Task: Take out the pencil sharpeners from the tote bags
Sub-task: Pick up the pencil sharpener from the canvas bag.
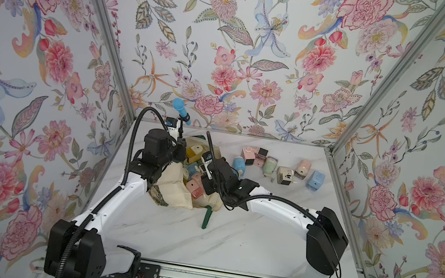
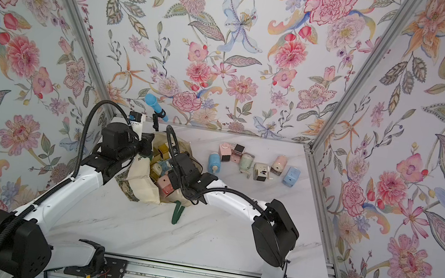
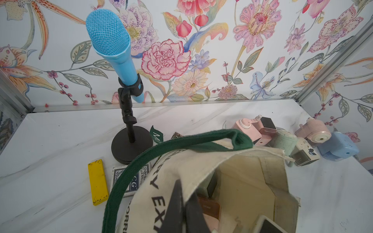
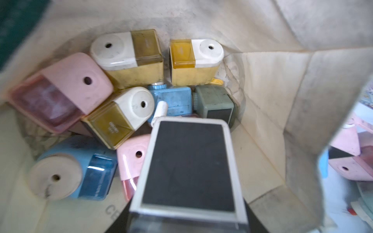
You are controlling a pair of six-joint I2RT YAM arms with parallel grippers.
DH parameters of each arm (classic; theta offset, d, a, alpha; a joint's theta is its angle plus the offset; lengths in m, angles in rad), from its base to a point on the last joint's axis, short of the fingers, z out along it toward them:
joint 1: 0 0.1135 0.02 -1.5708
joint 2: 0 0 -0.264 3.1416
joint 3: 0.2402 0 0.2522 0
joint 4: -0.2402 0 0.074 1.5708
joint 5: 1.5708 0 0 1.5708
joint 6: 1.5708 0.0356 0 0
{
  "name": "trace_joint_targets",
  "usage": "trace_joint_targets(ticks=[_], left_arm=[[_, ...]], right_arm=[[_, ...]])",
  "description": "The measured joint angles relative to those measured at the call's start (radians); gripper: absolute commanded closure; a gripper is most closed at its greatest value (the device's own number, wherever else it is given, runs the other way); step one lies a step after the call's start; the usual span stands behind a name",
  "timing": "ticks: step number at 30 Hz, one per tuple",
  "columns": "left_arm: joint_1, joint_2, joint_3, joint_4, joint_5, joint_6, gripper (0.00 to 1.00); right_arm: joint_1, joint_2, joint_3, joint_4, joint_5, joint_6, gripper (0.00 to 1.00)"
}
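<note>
One white marble table beneath everything, boxed in by floral walls. Left of centre on it, slumped with mouth open, the cream tote bag, with green strap handles and dark lettering. At the bag's left rim, the left gripper, pinched fully closed on the canvas edge. Down in the mouth, the right gripper, jaws partway closed around a cream sharpener with a dark square face. Far left behind the bag, a blue microphone on a black stand. On the bag's floor, a jumble of pencil sharpeners: pink, yellow, blue, sage green, touching one another. Far right on the table, seven more in a loose row. Near the stand's base, a dark card deck, partly under a strap, and just left of it a flat yellow bar.
</note>
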Motion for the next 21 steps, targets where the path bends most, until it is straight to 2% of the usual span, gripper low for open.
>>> trace_joint_targets(ticks=[11,17,21], left_arm=[[0.000,0.000,0.000,0.000,0.000,0.000,1.00],[0.000,0.000,0.000,0.000,0.000,0.000,1.00],[0.000,0.000,0.000,0.000,0.000,0.000,1.00]], right_arm=[[-0.029,-0.307,-0.224,0.025,-0.057,0.003,0.71],[-0.156,-0.473,-0.366,0.085,-0.102,0.035,0.73],[-0.249,-0.523,-0.446,0.128,-0.124,0.067,0.74]])
